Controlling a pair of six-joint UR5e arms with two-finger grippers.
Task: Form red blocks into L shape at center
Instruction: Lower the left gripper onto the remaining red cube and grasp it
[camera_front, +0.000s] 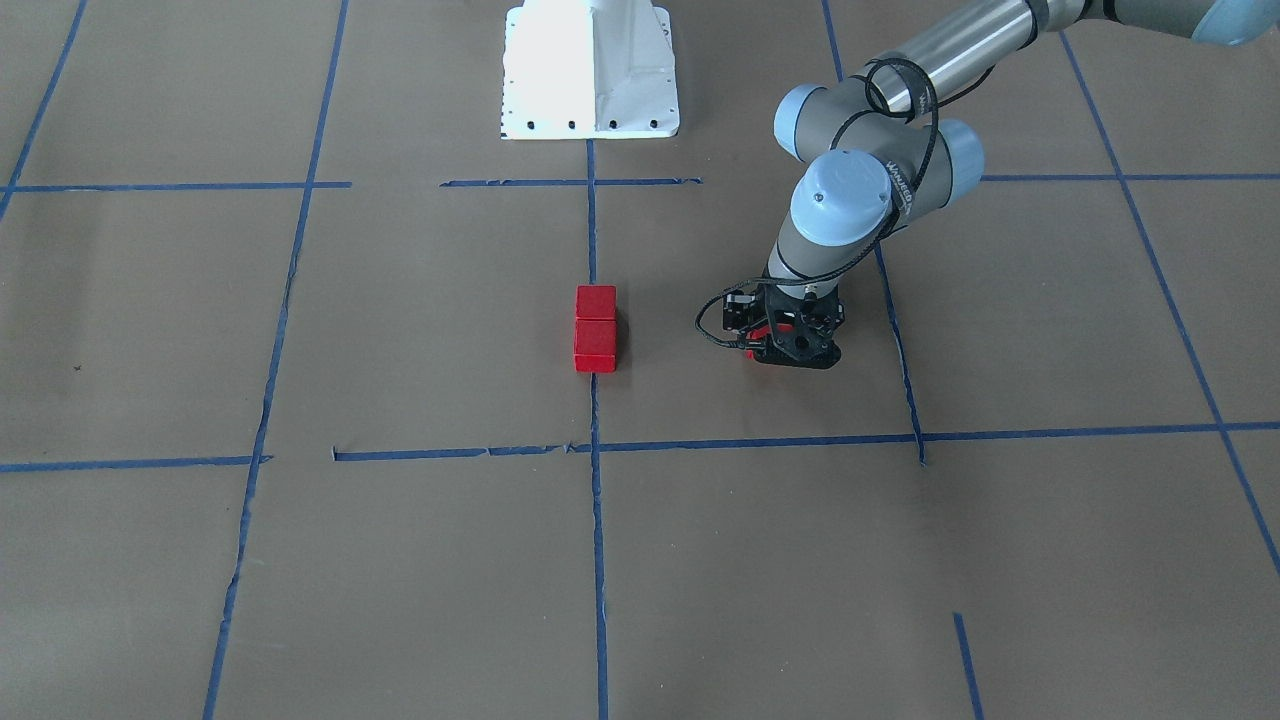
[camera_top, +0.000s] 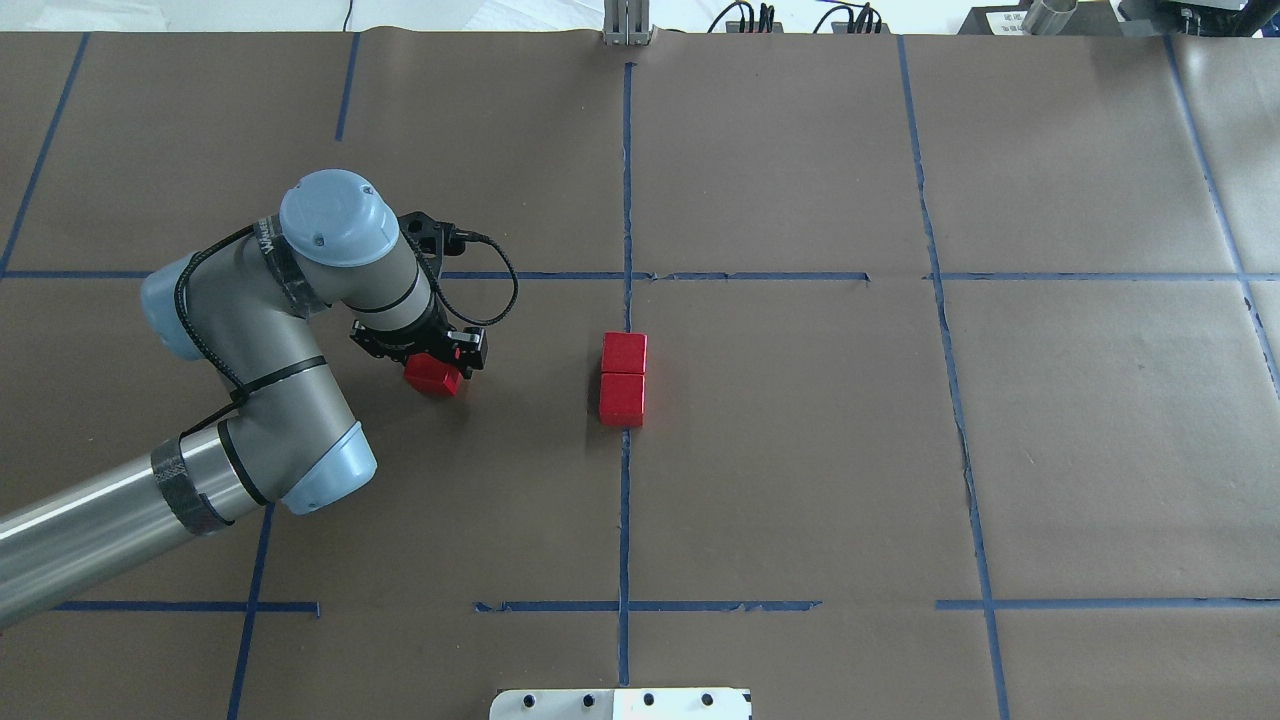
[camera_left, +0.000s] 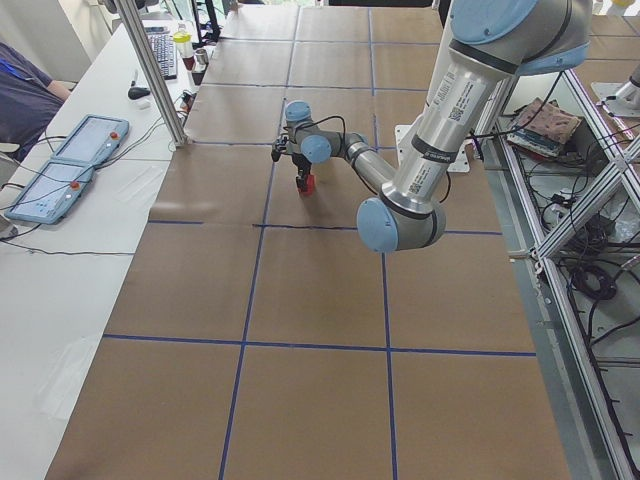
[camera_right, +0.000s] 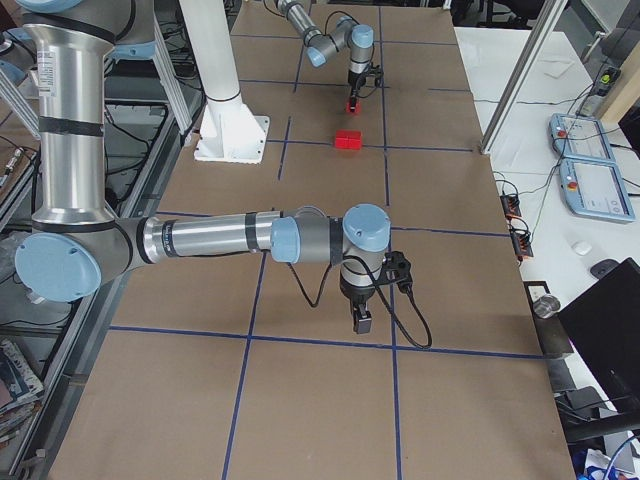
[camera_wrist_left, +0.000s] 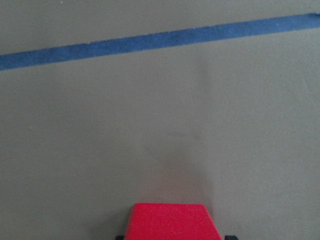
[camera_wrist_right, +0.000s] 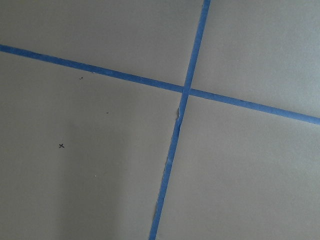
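Brown-paper counter (camera_top: 1100, 450) marked into squares with blue tape. Two red blocks (camera_top: 624, 353) sit touching, end to end, on the blue tape line (camera_top: 625, 500) that splits the centre square (camera_top: 780, 450). The left hand (camera_top: 437, 368) is partly open around a third red block (camera_top: 430, 377), well apart from the pair but inside the same square. The right hand (camera_right: 362, 320) points down far off; I cannot tell whether it is open or closed.
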